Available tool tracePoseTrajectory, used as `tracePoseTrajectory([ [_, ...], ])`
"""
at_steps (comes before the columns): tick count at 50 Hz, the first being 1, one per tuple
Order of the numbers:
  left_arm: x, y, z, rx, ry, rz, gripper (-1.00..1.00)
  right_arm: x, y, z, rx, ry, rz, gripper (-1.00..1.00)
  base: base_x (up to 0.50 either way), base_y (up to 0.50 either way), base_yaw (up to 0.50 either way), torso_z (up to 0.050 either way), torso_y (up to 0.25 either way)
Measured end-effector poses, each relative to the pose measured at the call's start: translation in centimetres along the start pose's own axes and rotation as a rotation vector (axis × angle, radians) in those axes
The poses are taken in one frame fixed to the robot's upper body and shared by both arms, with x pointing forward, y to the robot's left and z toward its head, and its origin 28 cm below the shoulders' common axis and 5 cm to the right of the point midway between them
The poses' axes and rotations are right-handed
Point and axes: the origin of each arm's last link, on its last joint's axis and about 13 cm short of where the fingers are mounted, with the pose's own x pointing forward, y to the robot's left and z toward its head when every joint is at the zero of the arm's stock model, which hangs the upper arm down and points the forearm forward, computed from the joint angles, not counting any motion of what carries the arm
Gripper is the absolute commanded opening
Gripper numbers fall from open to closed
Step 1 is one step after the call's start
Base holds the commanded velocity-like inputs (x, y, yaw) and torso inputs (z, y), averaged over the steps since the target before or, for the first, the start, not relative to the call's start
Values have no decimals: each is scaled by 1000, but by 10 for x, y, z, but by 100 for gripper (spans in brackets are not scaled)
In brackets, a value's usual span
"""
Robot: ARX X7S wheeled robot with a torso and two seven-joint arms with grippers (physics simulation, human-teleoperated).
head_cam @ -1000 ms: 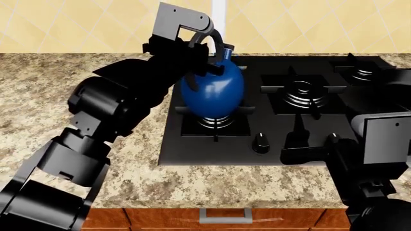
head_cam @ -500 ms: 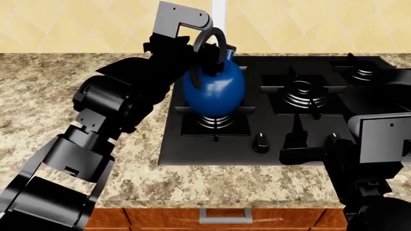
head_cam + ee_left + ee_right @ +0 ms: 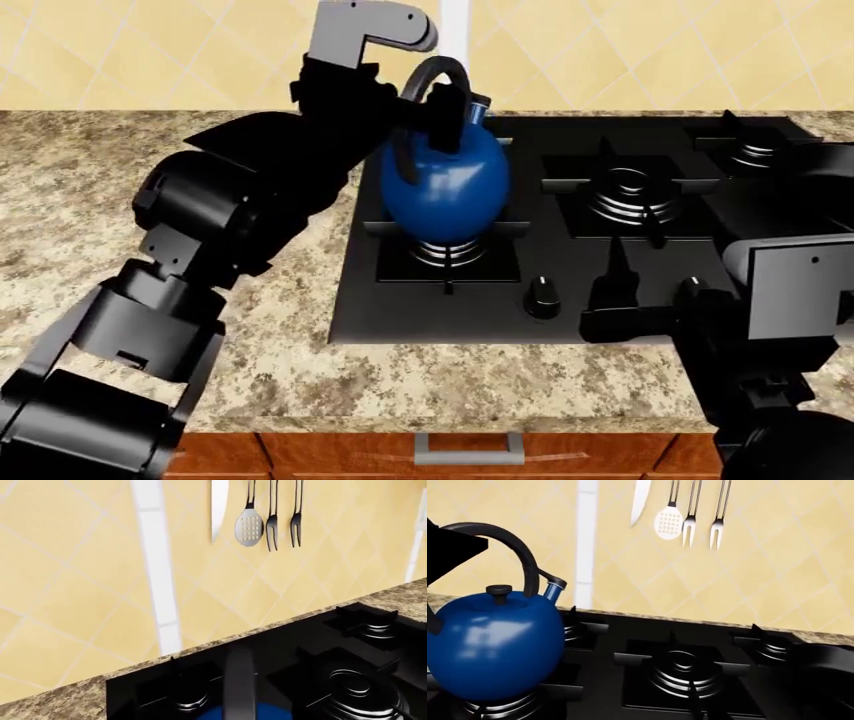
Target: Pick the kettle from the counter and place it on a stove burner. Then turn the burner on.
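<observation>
The blue kettle [image 3: 445, 185] is seen seated upright on the front-left burner [image 3: 449, 252] of the stove [image 3: 574, 330]. The left hand [image 3: 400, 95] is held just above and beside the kettle's arched handle [image 3: 441, 75]; whether its fingers are parted cannot be told. The right hand [image 3: 641, 310] is parked low by the knobs [image 3: 542, 297], well apart from the kettle, its grip equally unreadable.
</observation>
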Motion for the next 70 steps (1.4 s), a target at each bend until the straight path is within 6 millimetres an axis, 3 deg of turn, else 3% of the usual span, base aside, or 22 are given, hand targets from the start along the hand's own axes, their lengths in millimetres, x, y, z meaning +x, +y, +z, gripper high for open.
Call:
tracePoseTrajectory([
  [17,-48,-5,24,-9,-76,29,100,-4,2,5,8,-10,13,100,0,0,0,0,0],
  [32,-112,-14,34,-3,-214,69,100,-8,5,10,2,-11,17,100,0,0,0,0,0],
  [50,-191,-17,8,-13,-339,221,100,-14,10,24,18,-13,66,100,0,0,0,0,0],
  [70,-220,-18,-20,13,-345,303,100,-7,25,29,103,220,137,100,0,0,0,0,0],
])
